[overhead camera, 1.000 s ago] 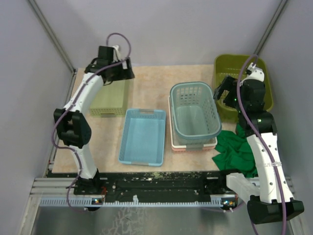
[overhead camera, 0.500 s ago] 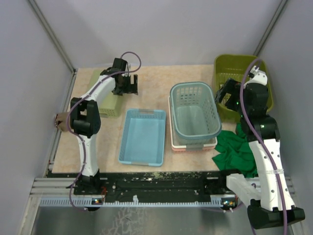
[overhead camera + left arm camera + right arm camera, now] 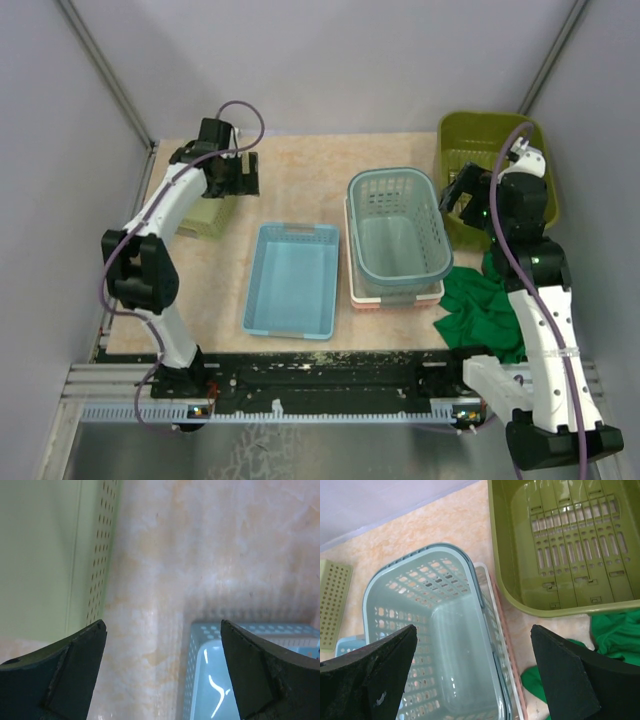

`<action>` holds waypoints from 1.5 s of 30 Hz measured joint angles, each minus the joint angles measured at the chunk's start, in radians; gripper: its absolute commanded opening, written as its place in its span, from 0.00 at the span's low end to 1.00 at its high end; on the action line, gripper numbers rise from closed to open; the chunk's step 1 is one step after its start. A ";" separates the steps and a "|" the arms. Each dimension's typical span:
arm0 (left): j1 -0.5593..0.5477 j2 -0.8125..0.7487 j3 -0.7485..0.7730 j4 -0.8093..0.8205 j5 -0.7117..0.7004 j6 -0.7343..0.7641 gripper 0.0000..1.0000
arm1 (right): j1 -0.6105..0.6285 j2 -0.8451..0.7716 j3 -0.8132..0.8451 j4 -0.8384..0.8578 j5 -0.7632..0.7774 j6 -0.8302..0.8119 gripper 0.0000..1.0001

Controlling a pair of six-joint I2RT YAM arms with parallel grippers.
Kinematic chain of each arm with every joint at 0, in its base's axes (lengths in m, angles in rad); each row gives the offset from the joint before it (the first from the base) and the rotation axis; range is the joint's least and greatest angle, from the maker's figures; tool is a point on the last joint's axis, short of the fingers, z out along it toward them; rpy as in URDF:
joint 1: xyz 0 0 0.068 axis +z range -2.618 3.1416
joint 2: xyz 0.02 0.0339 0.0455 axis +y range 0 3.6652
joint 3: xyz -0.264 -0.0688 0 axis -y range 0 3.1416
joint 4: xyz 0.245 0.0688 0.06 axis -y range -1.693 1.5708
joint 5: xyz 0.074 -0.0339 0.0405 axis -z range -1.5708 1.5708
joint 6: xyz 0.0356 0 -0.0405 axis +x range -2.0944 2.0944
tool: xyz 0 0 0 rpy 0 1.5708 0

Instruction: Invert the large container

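Observation:
The large container [image 3: 468, 138] is an olive-green tub standing open side up at the far right of the table. Its slotted base shows in the right wrist view [image 3: 570, 545]. My right gripper [image 3: 458, 193] hovers over the tub's near left corner, open and empty. In its own view the right gripper [image 3: 472, 630] hangs above the right side of the teal basket. My left gripper [image 3: 243, 172] is at the far left, open and empty, and in its own view [image 3: 162, 630] it is above bare table.
A teal lattice basket [image 3: 397, 225] sits on a pink tray [image 3: 395, 298] mid-table, close to the tub's left side. A light blue tray [image 3: 292, 278] lies left of it. A pale-green tray [image 3: 205, 215] lies at far left. Green cloth [image 3: 480, 305] lies in front of the tub.
My left arm has swung its elbow in and back out, and its gripper has dropped a little towards the near side. My right arm has barely moved.

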 measured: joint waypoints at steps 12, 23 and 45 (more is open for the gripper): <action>0.023 -0.298 -0.529 0.118 -0.087 -0.166 1.00 | 0.000 0.050 -0.019 0.031 -0.051 0.019 0.96; 0.188 -0.050 -0.360 0.308 0.032 -0.198 1.00 | 0.000 0.057 -0.020 0.045 -0.080 0.021 0.96; -0.148 -0.357 -0.256 0.241 0.079 -0.184 1.00 | 0.131 0.087 0.032 0.000 -0.120 -0.048 0.96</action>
